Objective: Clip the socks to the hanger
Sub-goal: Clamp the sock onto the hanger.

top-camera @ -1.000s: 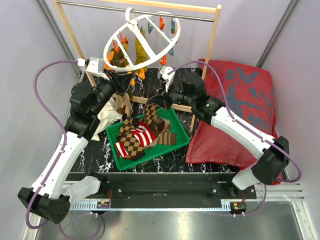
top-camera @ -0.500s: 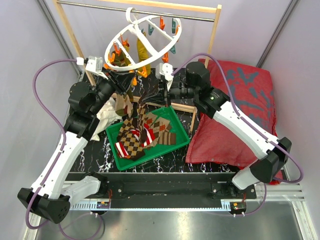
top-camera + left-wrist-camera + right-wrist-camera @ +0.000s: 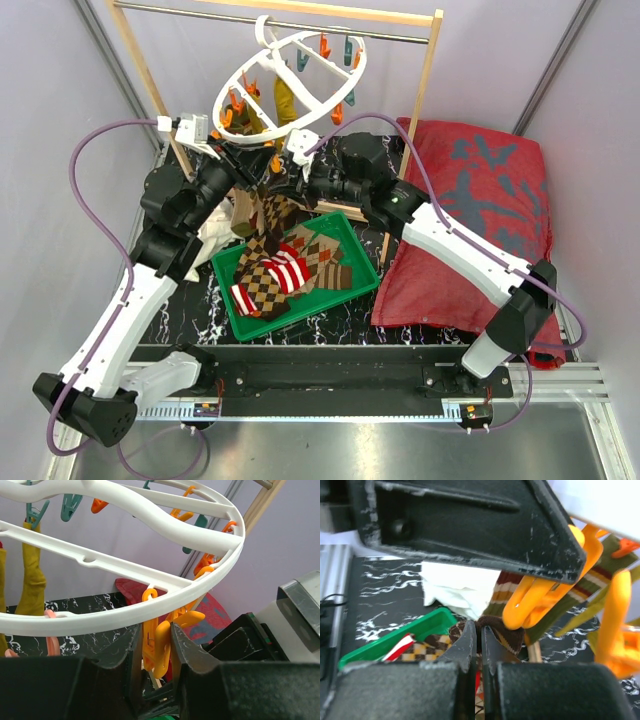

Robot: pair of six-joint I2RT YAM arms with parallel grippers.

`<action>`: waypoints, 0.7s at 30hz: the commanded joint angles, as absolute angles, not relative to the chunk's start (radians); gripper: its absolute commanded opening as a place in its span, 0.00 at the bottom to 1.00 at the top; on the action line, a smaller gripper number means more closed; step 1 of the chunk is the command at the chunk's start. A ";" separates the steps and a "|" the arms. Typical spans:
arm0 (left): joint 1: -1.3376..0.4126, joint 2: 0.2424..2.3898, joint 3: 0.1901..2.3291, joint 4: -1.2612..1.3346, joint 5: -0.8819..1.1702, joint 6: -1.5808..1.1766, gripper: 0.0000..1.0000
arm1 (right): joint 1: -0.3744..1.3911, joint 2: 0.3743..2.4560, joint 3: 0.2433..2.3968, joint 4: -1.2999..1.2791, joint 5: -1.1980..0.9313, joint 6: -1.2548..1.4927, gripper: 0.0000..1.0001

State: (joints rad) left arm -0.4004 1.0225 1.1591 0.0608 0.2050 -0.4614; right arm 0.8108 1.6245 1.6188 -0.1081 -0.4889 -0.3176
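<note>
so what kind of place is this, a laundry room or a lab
Most likely a robot test cell staged for laundry: two robot arms bolted to a metal rail, plain panel walls close around, and a wooden rack holding the hanger above a green tray of socks.

right gripper (image 3: 480, 630): risen from the tray (image 3: 222, 290), swung left, now just under the left fingers (image 3: 184, 649)
sock (image 3: 506, 636): lifted off the pile, pinched at right fingertips, beside the clip (image 3: 161, 645)
hanger (image 3: 300, 80): tilted about as before
</note>
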 commanded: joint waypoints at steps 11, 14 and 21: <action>-0.477 1.009 1.200 0.055 0.006 -0.330 0.00 | 0.848 1.557 1.554 0.083 -0.267 -0.393 0.00; -0.486 1.011 1.198 0.052 -0.024 -0.315 0.00 | 0.851 1.540 1.548 0.094 -0.265 -0.394 0.00; -0.495 1.017 1.201 0.052 -0.060 -0.301 0.00 | 0.856 1.528 1.548 0.091 -0.294 -0.393 0.00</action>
State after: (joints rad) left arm -0.4870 1.0225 1.1591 0.0341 -0.0051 -0.3367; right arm 0.8402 1.5860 1.5452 0.0299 -0.2958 -0.3794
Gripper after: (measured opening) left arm 0.269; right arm 0.017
